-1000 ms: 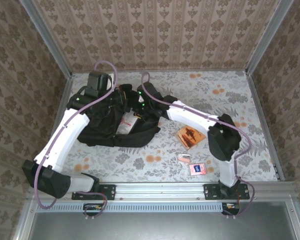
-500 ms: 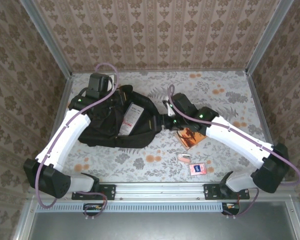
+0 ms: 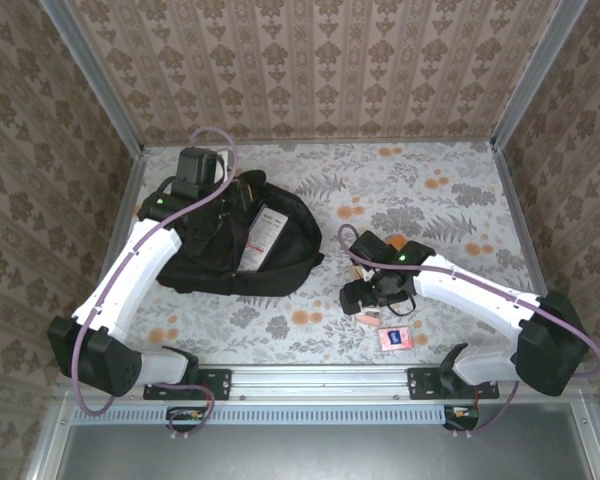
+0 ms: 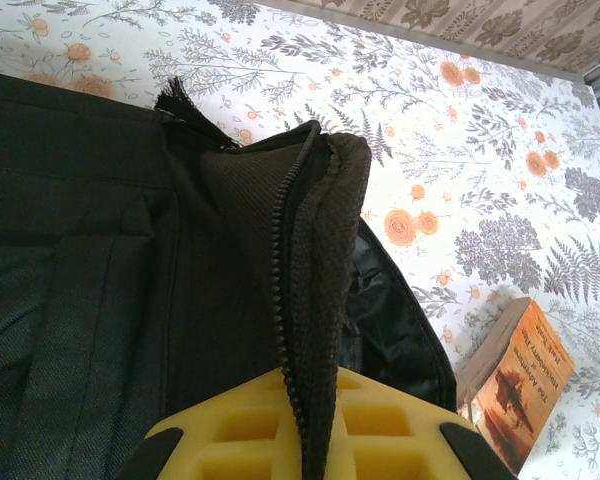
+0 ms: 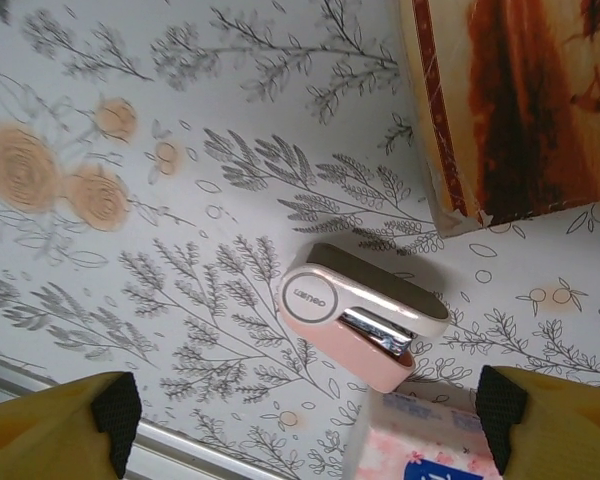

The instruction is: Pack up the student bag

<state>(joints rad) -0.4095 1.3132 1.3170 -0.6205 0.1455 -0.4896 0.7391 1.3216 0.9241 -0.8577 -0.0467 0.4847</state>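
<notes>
Bag (image 3: 220, 255) lies far left on the table (image 3: 430, 190), its zipper edge pinched by the closed left gripper (image 4: 305, 440). Right gripper (image 5: 308, 408) hangs wide apart, empty, over a pink stapler (image 5: 365, 315), book (image 5: 520, 100) just beyond.

A pale cloth (image 3: 450, 200) printed with grey ferns and orange blossoms covers the tabletop from edge to edge. Beige and brown wallpaper (image 3: 320, 60), with striped columns of ornate medallions, lines the far wall and both side walls. Silver metal posts rise from the far-left (image 3: 90, 75) and far-right (image 3: 540, 75) corners. A metal rail (image 3: 320, 378) runs along the near edge, with a slotted strip (image 3: 320, 413) just nearer and then a plain grey panel (image 3: 320, 450). The light is soft and even, and shadows are faint.
</notes>
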